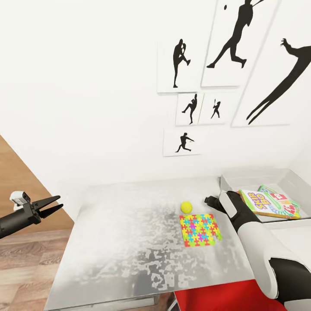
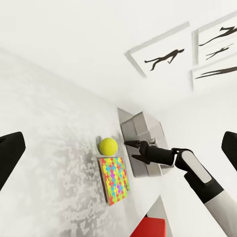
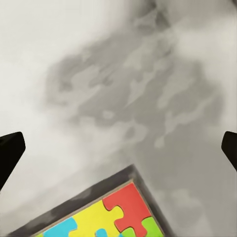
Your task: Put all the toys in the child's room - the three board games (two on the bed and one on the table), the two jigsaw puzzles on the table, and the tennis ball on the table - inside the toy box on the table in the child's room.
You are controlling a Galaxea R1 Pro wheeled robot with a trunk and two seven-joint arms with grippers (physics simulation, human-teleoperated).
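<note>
My right fingers (image 1: 210, 200) hover low over the grey bench (image 1: 129, 242), spread wide with nothing between them; in the right wrist view their two dark tips (image 3: 10, 154) sit at the far edges with bare mottled benchtop between. Just beside them, toward me, lies a jigsaw puzzle (image 1: 200, 229), flat on the bench, a sheet of pink, yellow, green and blue pieces; its corner with a red piece (image 3: 126, 201) shows under the right wrist camera. The tennis ball (image 1: 186, 207) rests on the bench just beyond the puzzle's far left corner, near my right fingers but not touching them. To the right of those fingers stands the toy box (image 1: 242, 177), a shallow grey bin at the bench's far right, with two board games inside: a yellow, green and red one (image 1: 263, 205) lying partly over a green one (image 1: 283, 198). My left fingers (image 1: 51, 205) hang well off to the left, out past the bench edge over the wood floor (image 1: 21, 259), parted and empty. On the white wall beyond hang black baseball-silhouette prints (image 1: 181, 65).
</note>
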